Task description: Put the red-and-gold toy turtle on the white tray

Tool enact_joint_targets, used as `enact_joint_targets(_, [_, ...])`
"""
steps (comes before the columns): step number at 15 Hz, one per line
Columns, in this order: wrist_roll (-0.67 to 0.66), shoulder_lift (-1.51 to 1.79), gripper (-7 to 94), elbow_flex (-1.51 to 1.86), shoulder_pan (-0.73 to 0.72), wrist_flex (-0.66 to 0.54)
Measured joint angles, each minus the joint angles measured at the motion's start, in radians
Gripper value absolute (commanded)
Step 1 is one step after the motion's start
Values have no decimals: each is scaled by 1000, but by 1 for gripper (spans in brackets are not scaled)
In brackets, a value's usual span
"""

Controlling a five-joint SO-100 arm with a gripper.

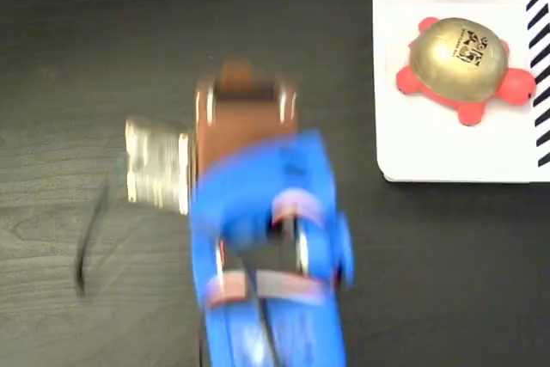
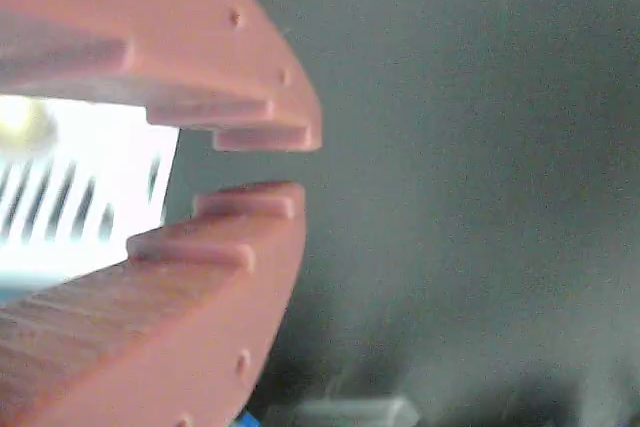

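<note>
So the red-and-gold toy turtle [image 1: 463, 69] is already sitting on the white tray [image 1: 447, 156], up in the far right corner of the fixed view. It's upright, gold shell up with the black printed mark facing the camera, coral head and feet splayed out on the white surface, tucked near the tray's striped far and right edges. Looks like it rests there on its own, nothing touching it, so I'd call the placing part basically done.

The blue arm [image 1: 266, 247] is well apart from the tray, down near the middle of the dark tabletop [image 1: 94, 32], and it's blurry, so probably on the move. The hand [image 2: 258, 169] shows best in the wrist view: two reddish-brown fingers [image 2: 200, 277] with stepped tips, a narrow slit of a gap between them and nothing in it. So empty and only a crack apart, almost closed. Through the gap on the left you can see a bit of the tray with its black stripes, but the hand is pointing away from it, at a distance.

My guess is the arm just needs to park somewhere clear. Main risk now would be swinging back and bumping the tray
</note>
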Motion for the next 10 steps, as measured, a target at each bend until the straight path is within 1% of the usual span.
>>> enact_joint_targets(3, [0, 293, 0, 232, -38, 118])
enact_joint_targets(5, [0, 446, 0, 334, -37, 187])
enact_joint_targets(8, [-21, 670, 0, 443, -37, 295])
enact_joint_targets(10, [-43, 729, 0, 476, -37, 357])
